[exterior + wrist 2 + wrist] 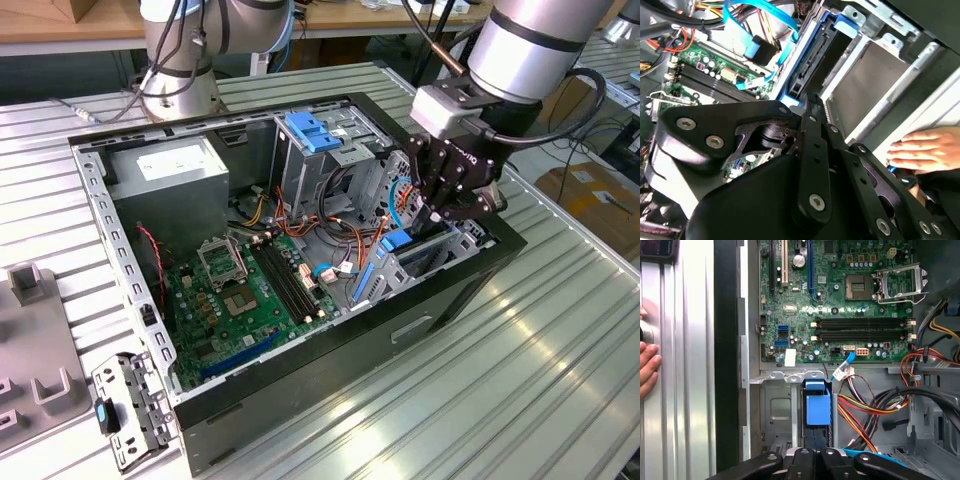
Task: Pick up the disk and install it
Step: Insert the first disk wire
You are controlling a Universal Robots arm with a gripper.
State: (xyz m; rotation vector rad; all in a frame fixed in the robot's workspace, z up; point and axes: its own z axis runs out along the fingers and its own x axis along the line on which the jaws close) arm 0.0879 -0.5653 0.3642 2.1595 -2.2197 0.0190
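Note:
The disk (398,243), a dark drive with bright blue rails, stands on edge in the metal drive bay at the exterior view's right end of the open computer case (300,400). My black gripper (437,212) reaches down into that bay from above and is shut at the disk's upper end. In the second wrist view the disk (810,60) runs away from the gripper (807,107) into the bay. In the first wrist view the blue carrier (817,407) sits just beyond the gripper (816,452).
The motherboard (250,290) and loose orange and blue cables (350,235) lie beside the bay. A grey cage with a light blue handle (315,130) stands behind. A perforated bracket (125,410) lies outside the case. A person's hand (647,365) rests on the table (560,330).

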